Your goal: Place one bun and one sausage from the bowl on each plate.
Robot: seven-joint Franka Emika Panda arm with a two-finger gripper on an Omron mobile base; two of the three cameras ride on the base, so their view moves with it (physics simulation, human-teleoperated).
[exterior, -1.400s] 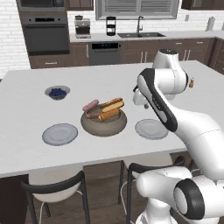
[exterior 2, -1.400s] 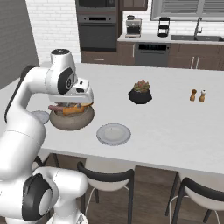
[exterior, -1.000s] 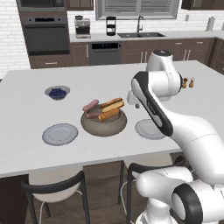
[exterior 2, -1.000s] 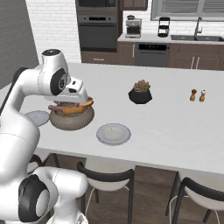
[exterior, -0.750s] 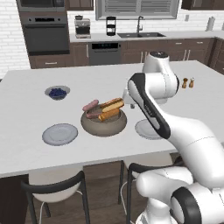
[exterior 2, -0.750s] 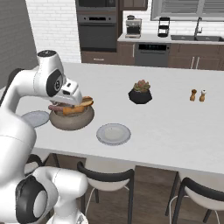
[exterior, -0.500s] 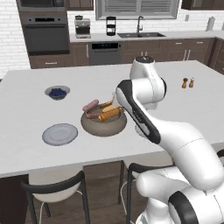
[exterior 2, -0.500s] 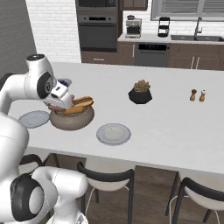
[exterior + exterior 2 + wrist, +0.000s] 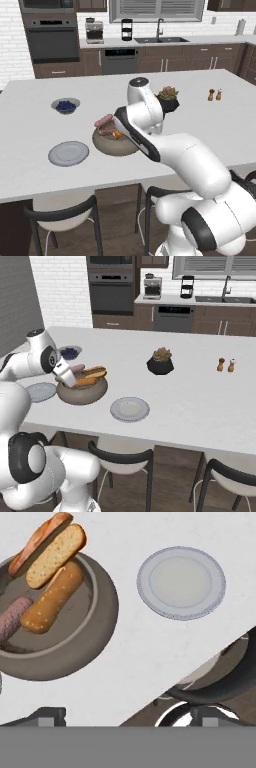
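The wide grey-brown bowl [image 9: 82, 396] stands mid-counter and holds two buns [image 9: 52, 604] and two pink sausages. An empty plate [image 9: 129, 408] lies right of it and another [image 9: 68, 152] left of it. My gripper [image 9: 70, 380] hovers over the bowl's left rim, open, fingertips [image 9: 47, 716] wide apart with nothing between them. In the hand view the bowl [image 9: 95, 637] lies at left and one empty plate [image 9: 181, 582] at upper right. My arm covers part of the bowl [image 9: 102, 145] in the left base view.
A small bowl of dark berries [image 9: 65, 105] sits behind the left plate. A potted succulent [image 9: 160, 361] and salt and pepper shakers [image 9: 226, 364] stand farther right. Dark stools [image 9: 122, 461] line the counter's near edge.
My arm has swung left, from beside the right plate to over the bowl. The food and plates have not moved.
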